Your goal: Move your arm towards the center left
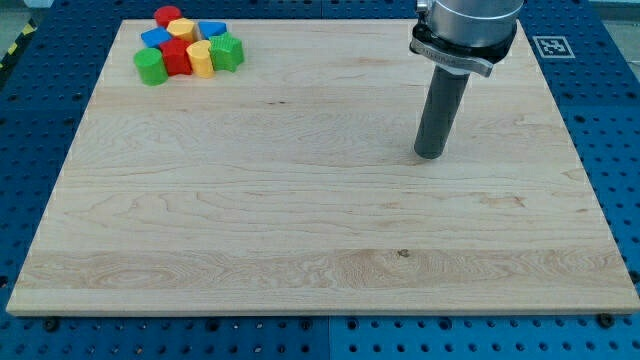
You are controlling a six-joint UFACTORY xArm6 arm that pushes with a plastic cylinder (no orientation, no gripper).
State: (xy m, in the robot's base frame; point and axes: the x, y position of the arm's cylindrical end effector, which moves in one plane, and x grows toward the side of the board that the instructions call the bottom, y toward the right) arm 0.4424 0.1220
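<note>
My tip (430, 155) rests on the wooden board (300, 220) right of the view's centre, in its upper half. A tight cluster of blocks sits at the board's top left corner, far to the left of my tip: a red cylinder (167, 16), a yellow block (182, 29), a blue block (212, 29), another blue block (156, 38), a red block (177, 56), a yellow cylinder (200, 59), a green block (227, 52) and a green cylinder (150, 66). My tip touches none of them.
The board lies on a blue perforated table (610, 120). A black-and-white marker tag (550, 46) sits beyond the board's top right corner. Yellow-black tape (15, 45) shows at the view's top left edge.
</note>
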